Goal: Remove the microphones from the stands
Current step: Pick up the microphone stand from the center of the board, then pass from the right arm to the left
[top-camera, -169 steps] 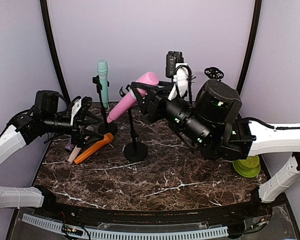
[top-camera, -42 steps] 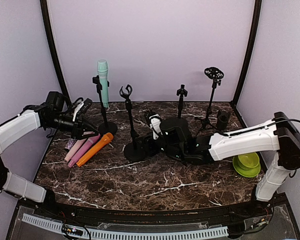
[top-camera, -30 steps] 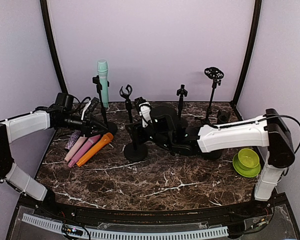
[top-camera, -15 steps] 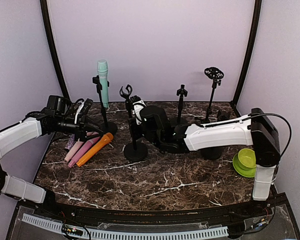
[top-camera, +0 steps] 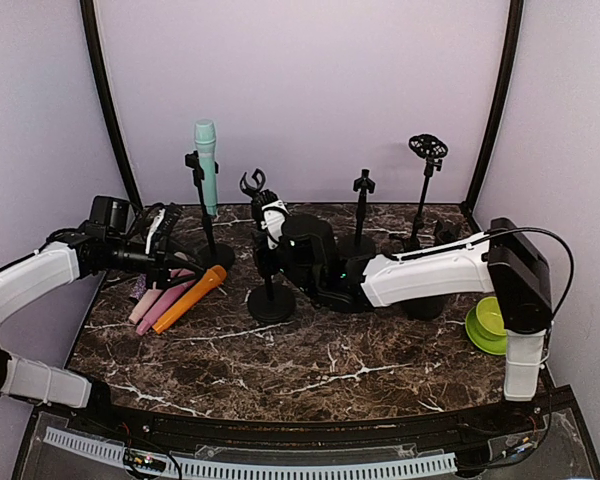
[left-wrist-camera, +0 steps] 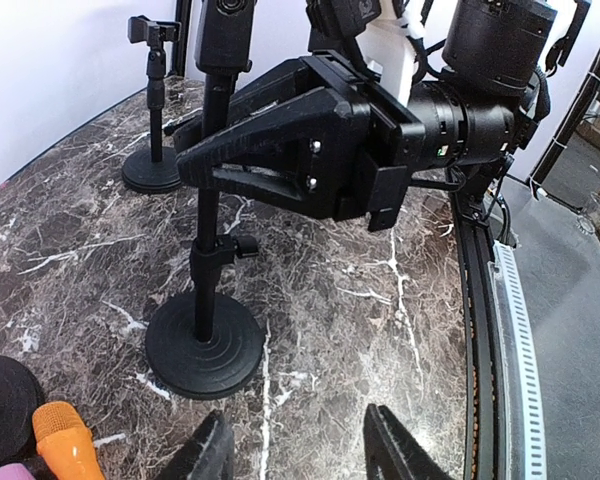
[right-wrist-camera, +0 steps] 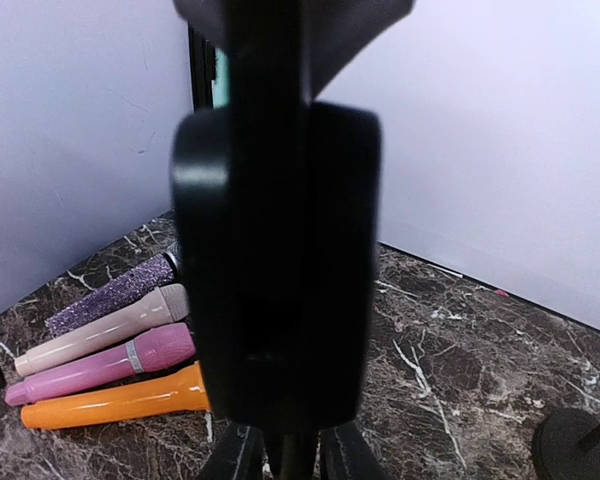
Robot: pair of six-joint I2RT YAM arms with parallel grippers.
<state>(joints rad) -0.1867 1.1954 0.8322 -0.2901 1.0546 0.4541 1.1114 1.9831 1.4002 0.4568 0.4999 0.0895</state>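
While the blurred stand (right-wrist-camera: 275, 260) blocks their camera, right fingers (right-wrist-camera: 238, 455) flank its pole, grip unclear. Left fingers (left-wrist-camera: 208, 452) gape empty.

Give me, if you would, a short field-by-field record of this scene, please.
teal microphone: upright in the clip of the rear-left stand
middle stand: clip empty
right gripper: jaws straddle the middle stand's pole; grip unclear
left gripper: open, empty, well above the table
orange microphone: lying flat beside the pink microphone
green bowl: at the table's right edge
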